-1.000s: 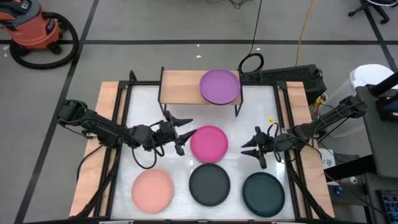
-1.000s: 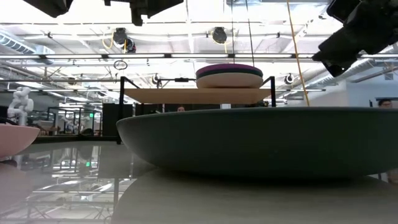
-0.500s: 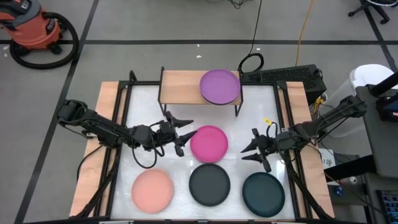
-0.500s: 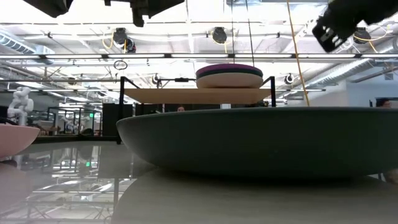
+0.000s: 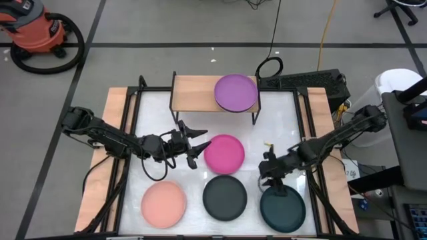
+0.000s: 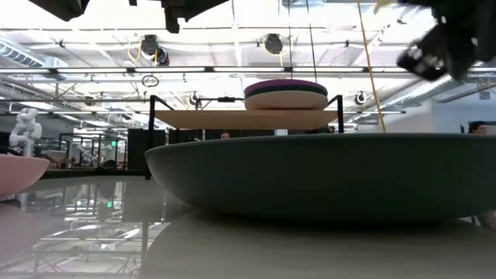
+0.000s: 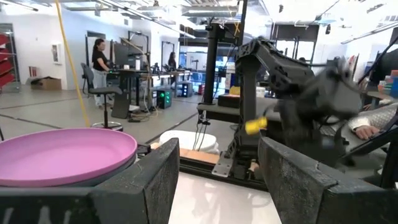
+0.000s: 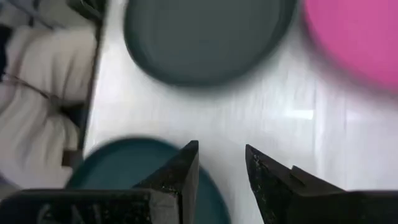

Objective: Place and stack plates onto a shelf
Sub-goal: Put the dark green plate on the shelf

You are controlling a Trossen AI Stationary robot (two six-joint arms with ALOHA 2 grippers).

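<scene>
The wooden shelf stands at the table's far side and carries a stack of plates, the purple plate on top; the low view shows a dark and a beige plate under it. The magenta plate, salmon plate, dark grey plate and dark teal plate lie flat on the table. My left gripper is open and empty, just left of the magenta plate. My right gripper is open and empty, pointing down above the teal plate's far-left rim.
The table's wooden edges and black frame rails run along both sides. The shelf's left half is bare. A person sits at a desk in the room beyond. An orange vacuum stands on the floor.
My right gripper has moved toward the table's near edge, from beside the magenta plate to above the teal plate's far-left rim, tipping to point down. The plates have stayed in place.
</scene>
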